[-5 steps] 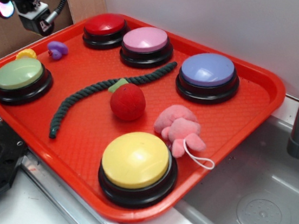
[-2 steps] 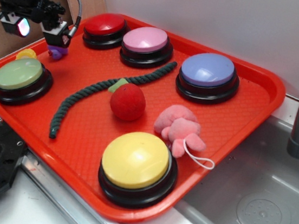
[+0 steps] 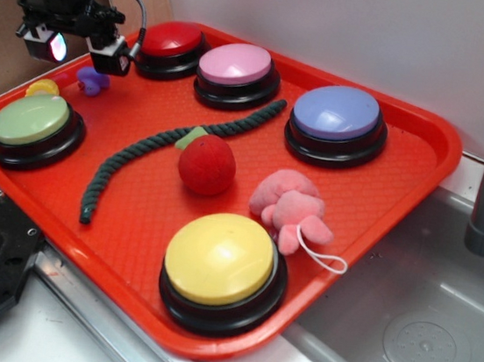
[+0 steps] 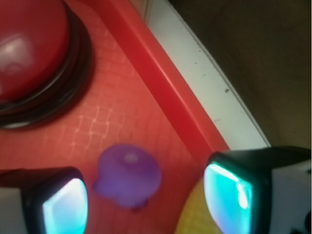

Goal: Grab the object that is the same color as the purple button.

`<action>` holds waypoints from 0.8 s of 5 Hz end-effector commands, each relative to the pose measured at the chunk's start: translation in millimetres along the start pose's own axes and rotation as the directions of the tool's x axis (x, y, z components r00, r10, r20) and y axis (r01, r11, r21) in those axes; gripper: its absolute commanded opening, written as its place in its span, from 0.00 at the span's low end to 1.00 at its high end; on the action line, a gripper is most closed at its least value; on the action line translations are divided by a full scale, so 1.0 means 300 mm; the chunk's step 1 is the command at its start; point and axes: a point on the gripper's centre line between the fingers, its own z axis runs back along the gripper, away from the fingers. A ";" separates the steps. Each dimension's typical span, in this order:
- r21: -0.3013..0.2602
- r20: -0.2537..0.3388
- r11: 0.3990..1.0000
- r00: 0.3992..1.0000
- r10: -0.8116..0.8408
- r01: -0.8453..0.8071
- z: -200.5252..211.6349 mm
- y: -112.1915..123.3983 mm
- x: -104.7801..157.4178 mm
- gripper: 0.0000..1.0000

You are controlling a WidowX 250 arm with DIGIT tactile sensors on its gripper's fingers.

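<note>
Purple button (image 3: 336, 113) sits at the tray's (image 3: 379, 215) right rear. Far left corner: purple toy (image 3: 92, 80) lies on the tray floor beside the yellow toy (image 3: 43, 86), by the red button (image 3: 171, 40). Gripper (image 3: 75, 47) hovers above it, fingers spread wide, nothing held; wrist view shows the toy (image 4: 127, 175) between the pads (image 4: 64, 205).

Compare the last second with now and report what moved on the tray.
Only the arm moved. The gripper came in from the upper left corner, dropped over the purple toy, and now sits lower and farther back above it. Its fingers are apart with the toy between them in the wrist view, not gripped. The toy, the yellow toy, the purple button and the other buttons, rope and plush items stayed put.
</note>
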 end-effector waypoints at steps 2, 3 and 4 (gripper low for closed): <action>-0.042 0.005 0.999 1.000 0.006 -0.005 -0.028 0.026 0.029 0.70; -0.072 0.002 0.997 1.000 0.013 -0.013 -0.019 0.034 0.026 0.02; -0.081 0.000 0.997 1.000 0.014 -0.014 -0.005 0.036 0.023 0.00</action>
